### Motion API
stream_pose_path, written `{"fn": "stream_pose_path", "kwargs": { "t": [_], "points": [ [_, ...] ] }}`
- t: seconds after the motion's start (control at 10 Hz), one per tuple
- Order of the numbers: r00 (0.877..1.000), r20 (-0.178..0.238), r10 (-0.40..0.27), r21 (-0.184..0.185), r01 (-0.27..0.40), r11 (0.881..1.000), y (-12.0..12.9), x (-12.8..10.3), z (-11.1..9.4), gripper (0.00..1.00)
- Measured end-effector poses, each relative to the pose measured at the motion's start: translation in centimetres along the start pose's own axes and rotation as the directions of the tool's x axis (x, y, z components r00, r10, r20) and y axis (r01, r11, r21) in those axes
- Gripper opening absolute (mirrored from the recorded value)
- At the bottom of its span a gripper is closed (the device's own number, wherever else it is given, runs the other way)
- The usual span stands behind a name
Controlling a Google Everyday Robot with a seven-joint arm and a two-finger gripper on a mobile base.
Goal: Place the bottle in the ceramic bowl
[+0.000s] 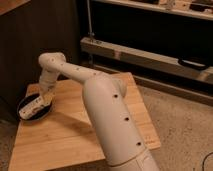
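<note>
**Bottle over bowl, release pending**

Pale wooden tabletop against dark cabinets, speckled floor to the right. At nine o'clock on the table: round, shallow, glossy black ceramic bowl. Lying across its upper rim toward two o'clock: white gripper body, tilted, seemingly held just over the bowl's inside. Directly above, the arm's wrist, on which the gripper is mounted. Further right, thick white arm sweeping down to five o'clock.

Bottle probably light, stiff, smooth-sided, so prone to slip and roll; best held across the middle. Hard, glossy bowl; likely chippable, so a low, gentle release advisable.
</note>
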Motion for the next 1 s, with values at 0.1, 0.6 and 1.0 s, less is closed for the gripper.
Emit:
{"fn": "stream_pose_path", "kwargs": {
  "t": [0.1, 0.6, 1.0],
  "points": [
    [1.0, -0.002, 0.002, -0.003, -0.002, 1.0, -0.44, 0.31, 0.27, 0.05],
    [1.0, -0.007, 0.006, 0.019, -0.005, 1.0, -1.34, 0.31, 0.23, 0.42],
    [1.0, -0.008, 0.008, 0.02, -0.008, 1.0, -1.34, 0.4, 0.18, 0.42]
  ]
}}
